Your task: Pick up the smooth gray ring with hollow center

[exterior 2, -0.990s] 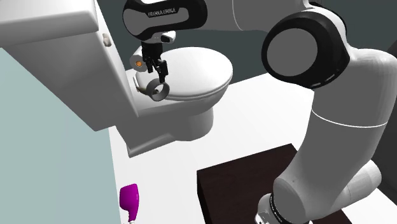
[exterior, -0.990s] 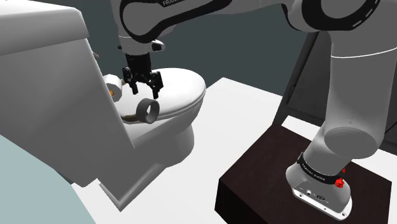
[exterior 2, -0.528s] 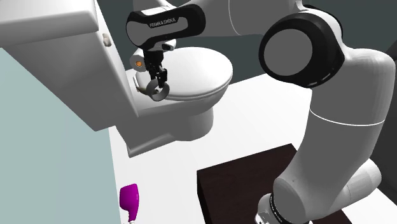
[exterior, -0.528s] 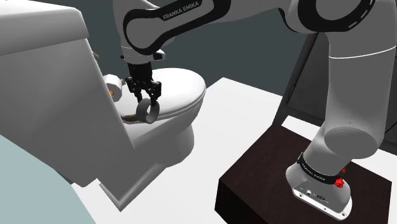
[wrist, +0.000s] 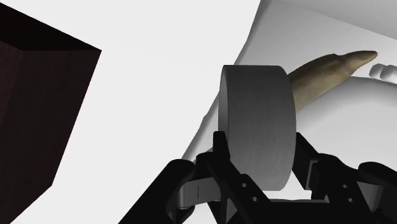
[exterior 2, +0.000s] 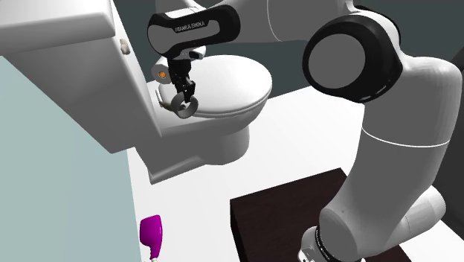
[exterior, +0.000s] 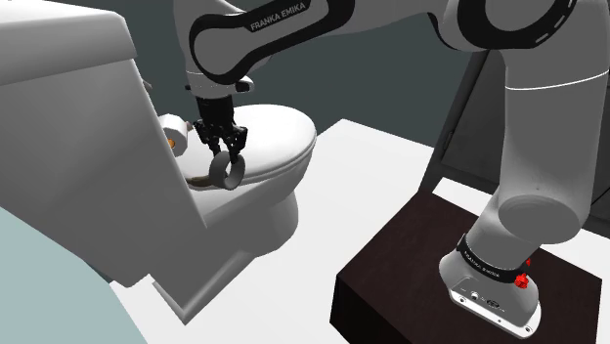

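The gray ring stands on edge on the back ledge of the toilet, between the tank and the closed lid. We see the hand pointing down over it. In the wrist view its two black fingers press on the ring's two flat faces, with the broad curved band facing the camera, so we take the hand to be closed on the ring.

The ring looks rigid and smooth, and we judge it light and unlikely to deform. A slick surface could slip or pivot between the pads. Across the flat faces is the sensible place to grip it, since the curved band would roll away.

A tan tapered thing lies just behind the ring on the ledge, so we would lift straight up rather than drag the ring back.
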Controlling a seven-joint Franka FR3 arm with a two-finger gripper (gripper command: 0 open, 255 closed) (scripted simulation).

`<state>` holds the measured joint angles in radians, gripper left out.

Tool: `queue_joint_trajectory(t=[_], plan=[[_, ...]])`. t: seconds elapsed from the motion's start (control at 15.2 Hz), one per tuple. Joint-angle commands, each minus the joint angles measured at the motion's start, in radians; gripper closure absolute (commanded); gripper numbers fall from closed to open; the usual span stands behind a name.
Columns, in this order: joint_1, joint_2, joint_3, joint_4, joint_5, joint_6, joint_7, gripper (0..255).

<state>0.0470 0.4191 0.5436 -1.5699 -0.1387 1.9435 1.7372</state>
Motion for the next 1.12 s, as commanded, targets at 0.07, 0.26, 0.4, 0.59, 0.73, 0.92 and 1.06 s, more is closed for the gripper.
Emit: queue_joint_trajectory(t=[0.07,0.26,0.4,0.59,0.73,0.92,1.06], plan=[[0.000,-0.003,0.001,0.008,0.002,-0.011,-0.001,255],[0.001,-0.010,0.004,0.038,0.007,-0.048,-0.002,255],[0.002,-0.015,0.005,0.060,0.009,-0.073,-0.003,255],[0.004,-0.019,0.007,0.095,0.012,-0.111,-0.003,255],[0.006,-0.021,0.009,0.119,0.013,-0.137,-0.003,255],[0.010,-0.021,0.010,0.160,0.014,-0.178,-0.003,255],[0.012,-0.021,0.011,0.176,0.014,-0.193,-0.002,255]])
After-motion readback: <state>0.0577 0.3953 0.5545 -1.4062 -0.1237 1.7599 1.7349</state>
